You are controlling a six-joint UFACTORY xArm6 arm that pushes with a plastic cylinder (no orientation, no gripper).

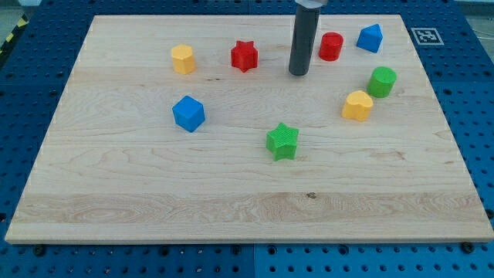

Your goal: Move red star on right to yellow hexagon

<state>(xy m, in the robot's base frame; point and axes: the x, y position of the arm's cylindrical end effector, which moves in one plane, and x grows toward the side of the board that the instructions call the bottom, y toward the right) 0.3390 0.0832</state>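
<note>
The red star (244,55) lies near the view's top, left of centre. The yellow hexagon (183,59) lies to its left, with a gap of bare board between them. My tip (299,73) rests on the board to the right of the red star, apart from it, and left of a red cylinder (331,46). It touches no block.
A blue block (370,38) lies at the top right. A green cylinder (381,81) and a yellow heart-like block (357,105) lie at the right. A blue cube (188,113) lies left of centre, a green star (282,141) near centre. The wooden board (247,208) has blue pegboard around it.
</note>
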